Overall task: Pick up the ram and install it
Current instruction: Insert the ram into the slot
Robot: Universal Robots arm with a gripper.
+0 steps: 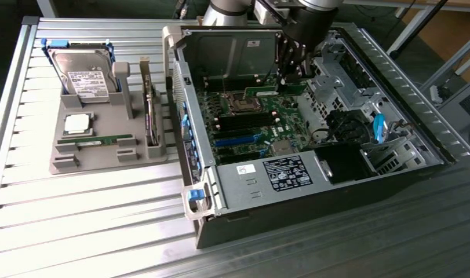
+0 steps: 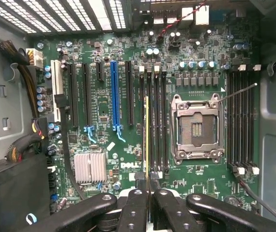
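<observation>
1. The gripper [image 2: 146,180] has its jaws pinched narrow on the ram [image 2: 146,135]. In the wrist view the stick shows edge-on as a thin gold line, held upright. It sits down inside the open case [image 1: 227,197], along the near memory slots [image 2: 163,121] just beside the empty CPU socket [image 2: 197,128]. I cannot tell whether it is already in a slot or only above one.
2. To do this step well, I'd judge the stick must stay upright and parallel to one chosen slot. The push should go straight down and be even at both ends (a tilt would jam one corner first).
3. In the exterior view the arm enters the case at about twelve o'clock. The grey tray [image 1: 103,159] lies at nine o'clock from the case, right beside it.
4. Counted:
   - Two ram sticks, one in the jaws and the spare stick [image 1: 95,141] standing on edge in the tray.
   - One hard drive [image 1: 84,75].
   - One CPU chip [image 1: 79,123].
   - One expansion card [image 1: 149,116], standing on edge.
   - One CPU socket.
   - What looks like four memory slots on each side of the socket, counting the far bank [image 2: 239,116].
</observation>
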